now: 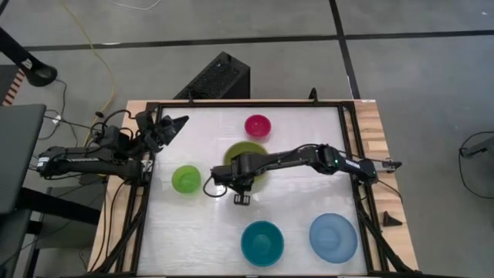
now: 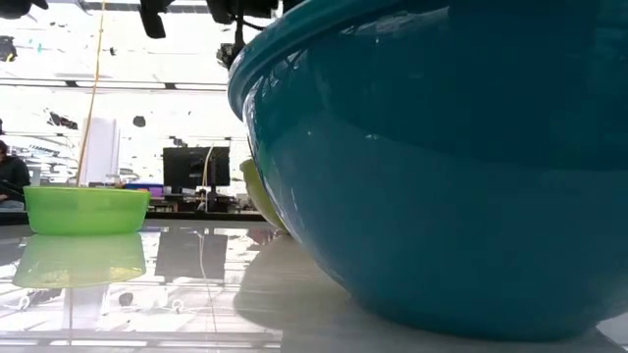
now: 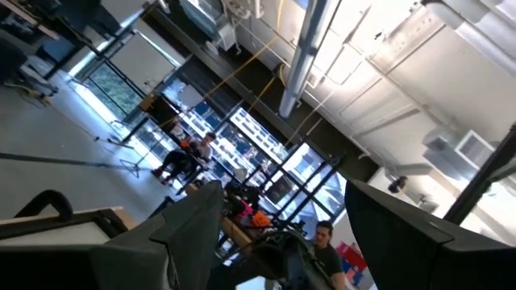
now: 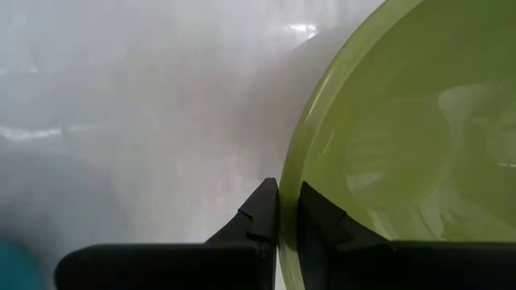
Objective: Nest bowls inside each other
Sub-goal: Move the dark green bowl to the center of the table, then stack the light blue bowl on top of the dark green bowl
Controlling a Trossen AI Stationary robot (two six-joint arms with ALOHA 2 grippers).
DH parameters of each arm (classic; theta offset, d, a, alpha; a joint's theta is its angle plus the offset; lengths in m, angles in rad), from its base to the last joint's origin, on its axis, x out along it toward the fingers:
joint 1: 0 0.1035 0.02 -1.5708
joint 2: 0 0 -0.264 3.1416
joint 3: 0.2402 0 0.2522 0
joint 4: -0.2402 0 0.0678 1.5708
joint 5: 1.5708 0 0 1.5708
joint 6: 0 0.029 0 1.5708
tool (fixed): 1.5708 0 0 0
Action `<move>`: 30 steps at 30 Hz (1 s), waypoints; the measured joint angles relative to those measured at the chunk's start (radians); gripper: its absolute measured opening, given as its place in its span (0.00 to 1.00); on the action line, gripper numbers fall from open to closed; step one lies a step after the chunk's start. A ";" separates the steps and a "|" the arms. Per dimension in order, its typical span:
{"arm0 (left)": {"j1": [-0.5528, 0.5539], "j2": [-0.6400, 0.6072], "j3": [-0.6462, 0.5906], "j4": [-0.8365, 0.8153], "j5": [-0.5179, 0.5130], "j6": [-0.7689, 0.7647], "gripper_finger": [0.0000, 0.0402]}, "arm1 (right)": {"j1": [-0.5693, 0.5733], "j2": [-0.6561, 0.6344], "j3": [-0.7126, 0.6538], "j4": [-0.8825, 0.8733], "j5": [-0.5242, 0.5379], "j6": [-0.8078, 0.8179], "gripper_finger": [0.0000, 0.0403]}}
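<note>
Left pincer: mine; it sat at the table's left edge, tilted up off the surface, fingers apart and holding nothing.
Green bowl: small, upright on the table, left of centre, clear of both my pincers.
Right pincer: my fingers were clamped together on the olive bowl's rim, one finger outside the wall, one inside.
Olive bowl: large, at the table's middle, partly under my right arm; in the wrist view its rim ran between my two fingers.
Magenta bowl: small, toward the far edge, just beyond the olive bowl and apart from it.
Teal bowl: medium, upright near the front edge, filling most of the low view.
Blue bowl: large, upright at the front right, just beside the teal bowl, not touching it.
Nesting: every bowl stood alone, none inside another.
</note>
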 joint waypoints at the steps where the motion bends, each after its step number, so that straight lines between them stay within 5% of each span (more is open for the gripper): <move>1: 0.000 0.000 0.000 0.000 0.004 -0.001 0.62 | 0.001 0.000 -0.009 0.005 0.000 0.016 0.13; 7: 0.000 0.000 0.000 0.001 0.021 -0.009 0.62 | 0.023 -0.001 -0.028 0.004 0.012 0.100 0.15; 18: 0.000 0.000 0.000 0.007 0.030 -0.023 0.62 | 0.064 -0.053 -0.030 0.053 0.034 0.181 0.65; 22: 0.000 0.000 0.000 0.006 0.048 -0.031 0.62 | 0.077 -0.145 -0.030 0.107 0.061 0.181 0.67; 30: 0.000 0.000 0.000 0.003 0.050 -0.027 0.62 | 0.190 -0.476 -0.028 0.103 0.391 0.211 0.63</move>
